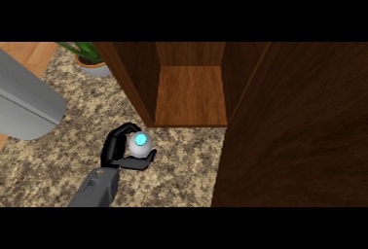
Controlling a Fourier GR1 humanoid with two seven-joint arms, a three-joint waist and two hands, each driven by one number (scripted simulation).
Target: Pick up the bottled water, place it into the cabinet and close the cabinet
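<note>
The bottled water (141, 149) is a small white bottle with a cyan cap, seen from above. It is over the speckled counter (50, 165), just in front of the cabinet's left corner. My left hand (117, 151) is shut on it: fingers curl round its far left side and the thumb wraps its near side. The wooden cabinet (190, 95) stands open, showing a bare shelf floor. Its door (302, 136) is swung out towards me on the right. My right hand shows nowhere.
A grey rounded appliance (25, 104) sits at the left edge. A potted plant (92, 65) stands at the back left beside the cabinet's left wall (133, 78). The open door hides the counter's right side.
</note>
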